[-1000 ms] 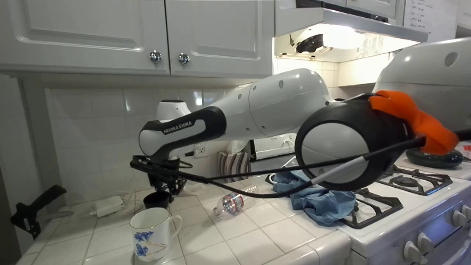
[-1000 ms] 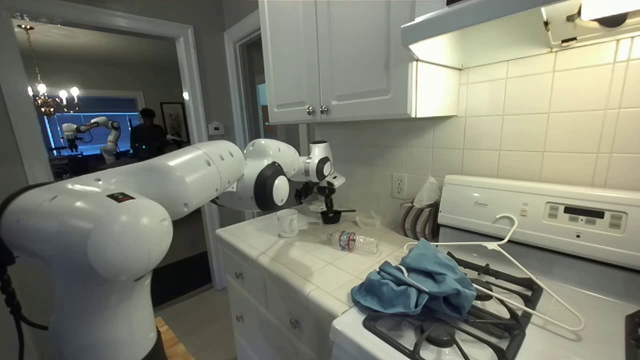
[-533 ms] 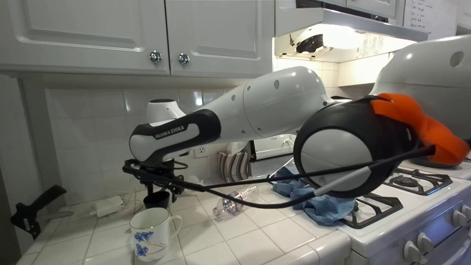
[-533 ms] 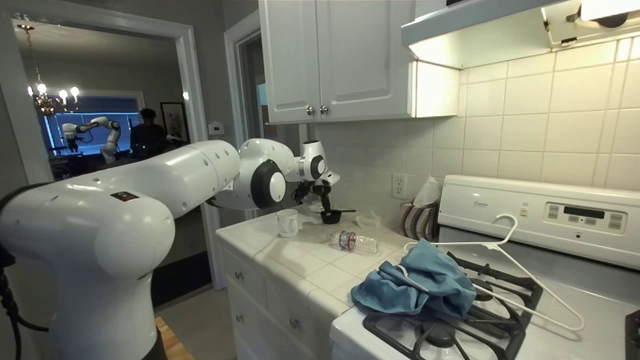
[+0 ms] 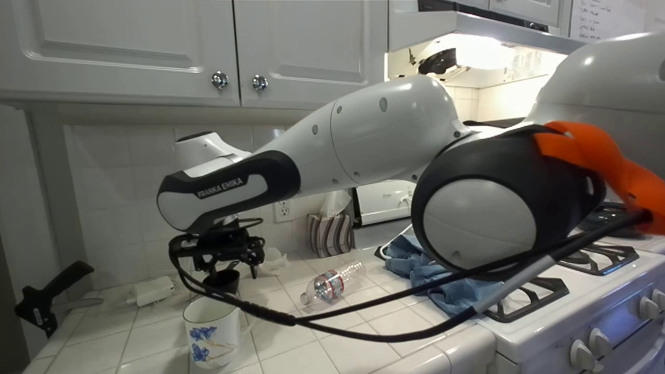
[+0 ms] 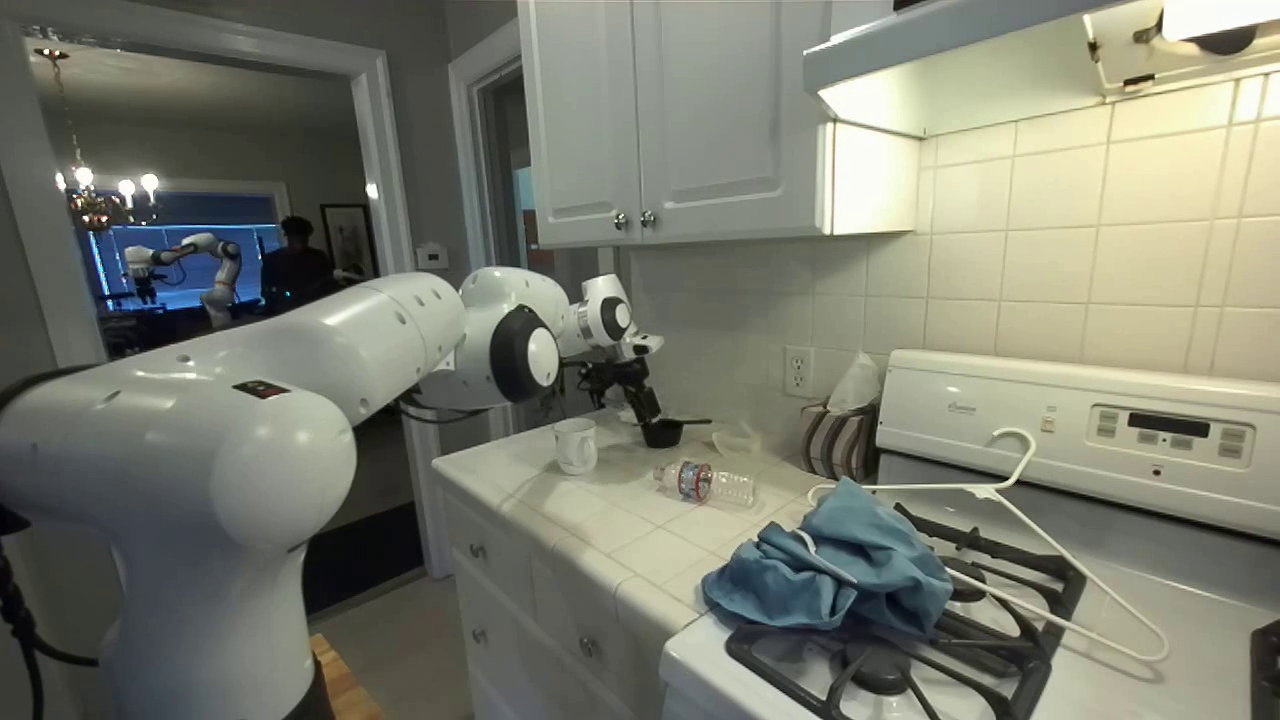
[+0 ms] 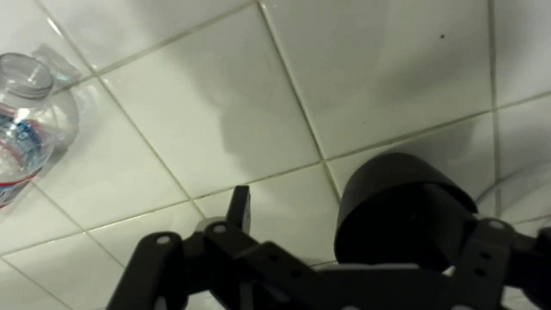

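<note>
Black, round, handled cup sits upright on white tile counter, nr the white, blue-flowered mug. Our black two-finger gripper is spread wide, holding nothing; one finger's prob. above the cup, so we shd move slowly, w/o snagging the rim.

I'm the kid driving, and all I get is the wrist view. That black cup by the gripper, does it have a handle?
Observer: It seems so. In an exterior view a thin dark handle sticks out from the black cup.
Kid: Cool! Anything else to drink from that I can't see?
Observer: Yes, a flowery white mug stands upright near it.
Kid: And is there something soft around?
Observer: A crumpled blue cloth lies partly on the stove.
</note>
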Robot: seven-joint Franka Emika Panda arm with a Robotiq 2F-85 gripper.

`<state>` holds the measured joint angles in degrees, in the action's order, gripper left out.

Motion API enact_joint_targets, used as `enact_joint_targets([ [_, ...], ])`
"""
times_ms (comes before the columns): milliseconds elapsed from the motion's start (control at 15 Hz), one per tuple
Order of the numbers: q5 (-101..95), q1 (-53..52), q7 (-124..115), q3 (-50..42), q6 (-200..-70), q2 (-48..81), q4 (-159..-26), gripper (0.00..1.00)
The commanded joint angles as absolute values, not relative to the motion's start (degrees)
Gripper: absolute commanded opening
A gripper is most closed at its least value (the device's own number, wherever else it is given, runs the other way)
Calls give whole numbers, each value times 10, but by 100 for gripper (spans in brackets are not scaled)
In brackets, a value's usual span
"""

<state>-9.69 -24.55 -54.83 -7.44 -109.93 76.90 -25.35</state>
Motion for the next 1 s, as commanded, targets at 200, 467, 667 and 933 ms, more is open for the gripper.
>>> enact_joint_targets([
  [200, -150, -280, -419, -101, -1069, 750, -253, 100],
  [467, -150, -286, -423, -108, -1111, 755, -253, 100],
  [667, -140, -281, -439, -101, -1113, 754, -253, 100],
  [933, -139, -278, -457, -102, -1123, 754, -253, 100],
])
